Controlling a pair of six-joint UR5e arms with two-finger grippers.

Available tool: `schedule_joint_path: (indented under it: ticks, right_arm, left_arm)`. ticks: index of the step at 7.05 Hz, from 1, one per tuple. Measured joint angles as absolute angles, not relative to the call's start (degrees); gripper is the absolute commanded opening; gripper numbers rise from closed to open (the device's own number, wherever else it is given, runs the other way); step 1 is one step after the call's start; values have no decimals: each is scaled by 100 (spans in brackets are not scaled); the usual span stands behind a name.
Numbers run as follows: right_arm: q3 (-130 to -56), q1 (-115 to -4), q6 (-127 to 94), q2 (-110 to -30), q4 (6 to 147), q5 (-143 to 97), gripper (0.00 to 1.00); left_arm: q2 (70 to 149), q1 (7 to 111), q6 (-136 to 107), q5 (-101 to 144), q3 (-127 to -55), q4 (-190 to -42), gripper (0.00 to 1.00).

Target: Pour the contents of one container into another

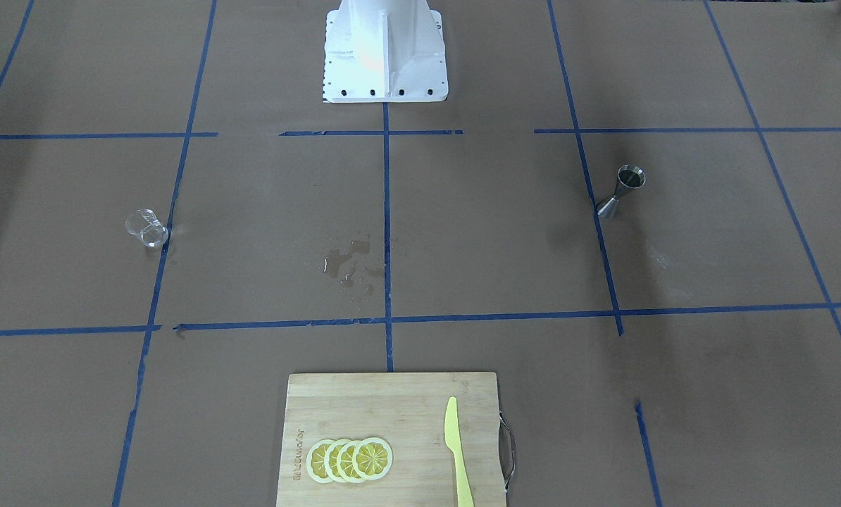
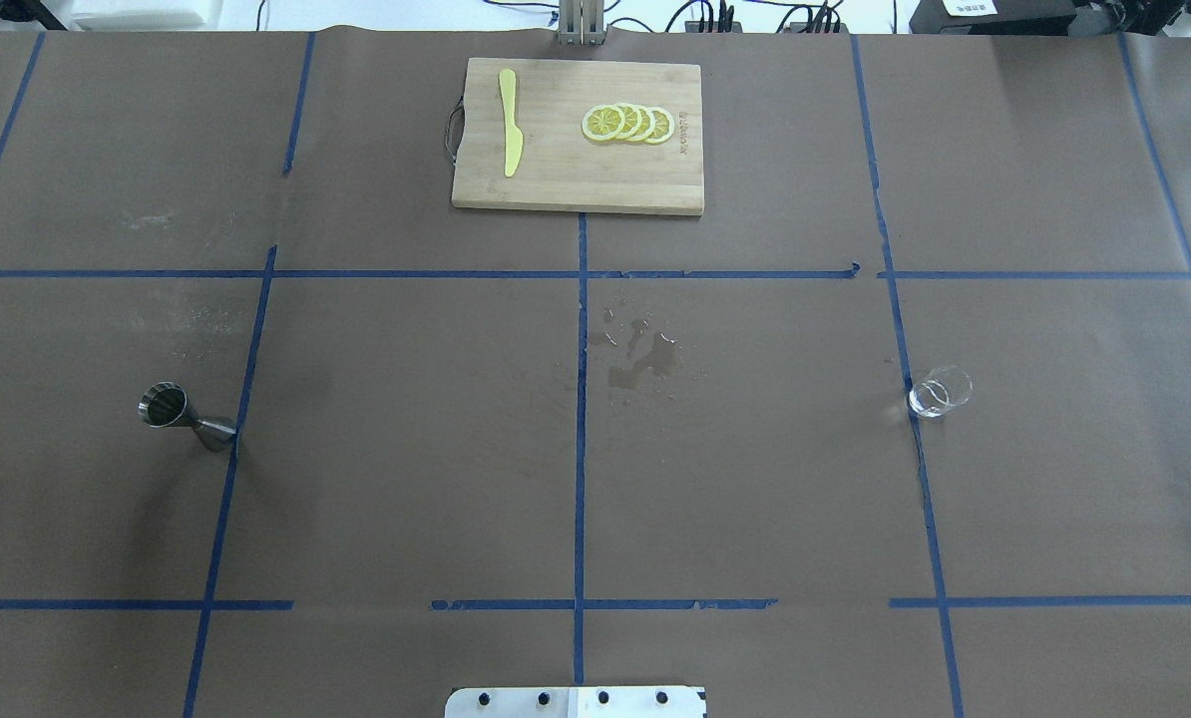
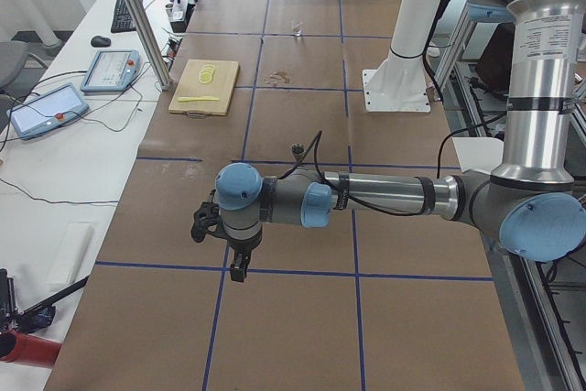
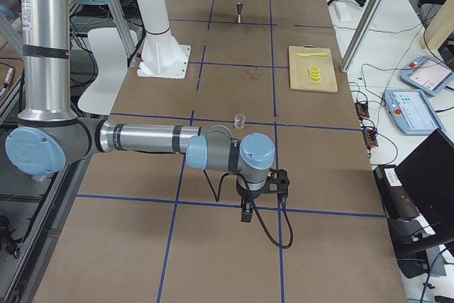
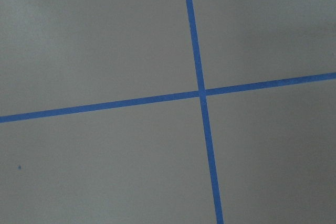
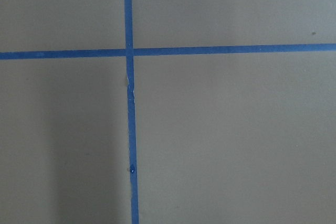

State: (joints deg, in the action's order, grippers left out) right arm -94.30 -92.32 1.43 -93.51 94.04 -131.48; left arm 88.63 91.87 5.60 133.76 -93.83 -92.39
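The clear glass tumbler [image 2: 939, 391] stands upright on the robot's right side of the table, on a blue tape line; it also shows as the glass tumbler [image 1: 147, 228] and the tumbler [image 4: 240, 120]. The steel hourglass jigger [image 2: 185, 414] stands upright on the robot's left side, seen again as the jigger [image 1: 622, 191]. Both arms hang over the table, far from both containers. My left gripper [image 3: 237, 269] and right gripper [image 4: 245, 214] point down at bare paper. I cannot tell whether either is open or shut. The wrist views hold only paper and tape.
A wooden cutting board [image 2: 576, 184] with lemon slices [image 2: 627, 123] and a yellow knife [image 2: 510, 122] lies at the far middle edge. A wet spill [image 2: 640, 357] marks the table's centre. The white robot base [image 1: 385, 49] stands at the near middle edge.
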Motion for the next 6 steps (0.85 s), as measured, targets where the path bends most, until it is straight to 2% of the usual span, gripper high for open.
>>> schedule_joint_path:
  ticks: [6]
  right_arm:
    - [-9414,-9229,134,-9386,9404,-13148,100]
  left_arm:
    - [8732,9193,563,14018,-9428,-9249,100]
